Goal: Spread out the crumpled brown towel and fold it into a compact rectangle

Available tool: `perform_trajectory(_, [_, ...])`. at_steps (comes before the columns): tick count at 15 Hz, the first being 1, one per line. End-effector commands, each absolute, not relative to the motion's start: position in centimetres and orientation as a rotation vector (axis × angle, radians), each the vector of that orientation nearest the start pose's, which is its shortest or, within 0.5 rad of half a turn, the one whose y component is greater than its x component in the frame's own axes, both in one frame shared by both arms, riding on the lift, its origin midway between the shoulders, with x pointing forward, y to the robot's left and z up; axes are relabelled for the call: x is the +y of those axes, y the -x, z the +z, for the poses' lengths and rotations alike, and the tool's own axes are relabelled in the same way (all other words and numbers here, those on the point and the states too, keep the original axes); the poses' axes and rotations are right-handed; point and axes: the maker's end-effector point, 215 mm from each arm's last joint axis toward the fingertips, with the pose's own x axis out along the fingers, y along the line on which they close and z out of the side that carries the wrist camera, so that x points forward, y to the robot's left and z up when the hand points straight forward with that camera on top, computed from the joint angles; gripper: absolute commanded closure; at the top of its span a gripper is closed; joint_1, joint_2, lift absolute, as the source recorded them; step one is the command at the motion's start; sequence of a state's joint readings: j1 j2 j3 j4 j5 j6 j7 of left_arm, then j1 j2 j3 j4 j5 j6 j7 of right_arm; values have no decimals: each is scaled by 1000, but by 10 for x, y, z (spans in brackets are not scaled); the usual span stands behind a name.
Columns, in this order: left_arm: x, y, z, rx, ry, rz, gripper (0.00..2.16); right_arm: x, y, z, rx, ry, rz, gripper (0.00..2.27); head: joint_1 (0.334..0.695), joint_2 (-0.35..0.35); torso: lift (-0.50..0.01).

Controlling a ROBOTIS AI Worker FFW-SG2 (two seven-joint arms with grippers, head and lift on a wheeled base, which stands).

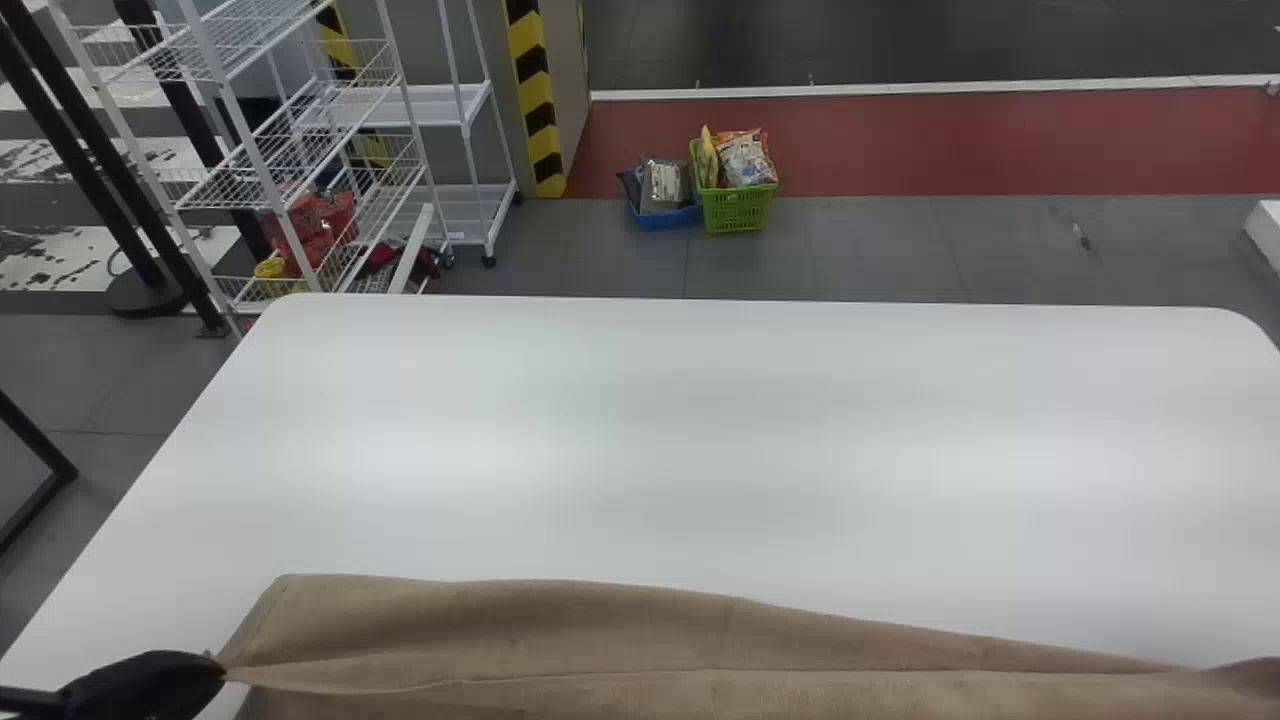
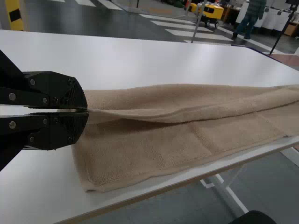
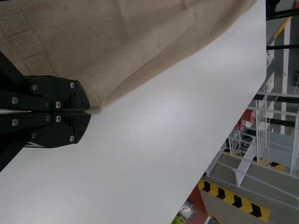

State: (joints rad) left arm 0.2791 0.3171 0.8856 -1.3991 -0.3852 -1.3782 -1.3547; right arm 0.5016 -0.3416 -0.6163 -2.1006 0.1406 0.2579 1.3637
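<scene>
Head view: brown towel (image 1: 560,630) is lying rightward from left pincer (image 1: 222,674)
Long axis: running toward right pincer (image 3: 89,112)
Pincers: both are pinching cloth, fingers nearly together

1 high, 2 wrist-close views over 1 table (image 1: 700,430)

The claw (image 3: 89,112) grips the brown towel (image 3: 107,46) by its edge.

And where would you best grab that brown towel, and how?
Probably by the raised ridge at the left end of the towel, coming from the left: it stands above the flatter cloth, so it should pinch easily, as the left gripper does.
</scene>
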Motion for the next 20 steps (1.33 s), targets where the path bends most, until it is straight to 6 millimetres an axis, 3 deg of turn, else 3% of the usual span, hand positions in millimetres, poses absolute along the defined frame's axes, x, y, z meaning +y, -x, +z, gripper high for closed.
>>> perform_trajectory(1, [423,-291,-392,53,-1405,-948,1079,-371,-329,-358,539,451,832,1332,695,102,-127])
perform_trajectory(5, [423,-287,-383,35,-1416,-935,1079,-379,-325,-360,551,447,818,1332,695,96,-127])
perform_trajectory(9, [422,-278,-386,33,-1421,-944,1079,-394,-321,-360,554,465,803,1332,695,78,-127])
perform_trajectory(17, [401,-265,-409,36,-1412,-1018,1075,-356,-292,-406,615,535,930,1325,695,79,-127])
perform_trajectory(20, [388,-263,-417,23,-1417,-1054,1079,-351,-288,-412,622,533,947,1322,695,91,-127])
